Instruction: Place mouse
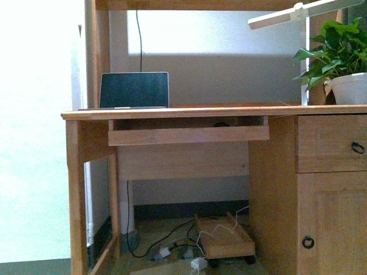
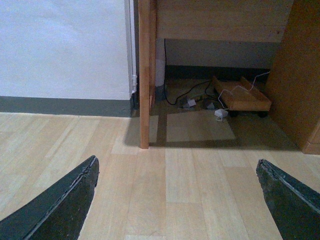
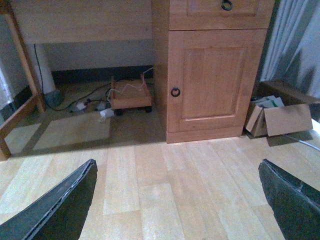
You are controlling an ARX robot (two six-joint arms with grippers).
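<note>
A small dark domed shape, the mouse [image 1: 221,124], peeks over the front board of the pull-out tray [image 1: 188,135] under the wooden desk top [image 1: 229,110]; most of it is hidden. Neither arm shows in the front view. My left gripper [image 2: 176,161] hangs open low over the bare wooden floor, facing the desk's left leg [image 2: 144,75], with nothing between its dark fingers [image 2: 65,200]. My right gripper [image 3: 177,162] is also open and empty above the floor, facing the desk's cabinet door [image 3: 212,75].
An open laptop [image 1: 134,90] stands at the desk's left, a potted plant [image 1: 347,86] at its right under a white lamp bar [image 1: 298,11]. Under the desk sit a wheeled wooden stand [image 1: 225,243] and loose cables [image 2: 192,95]. A cardboard box [image 3: 280,119] lies right of the cabinet.
</note>
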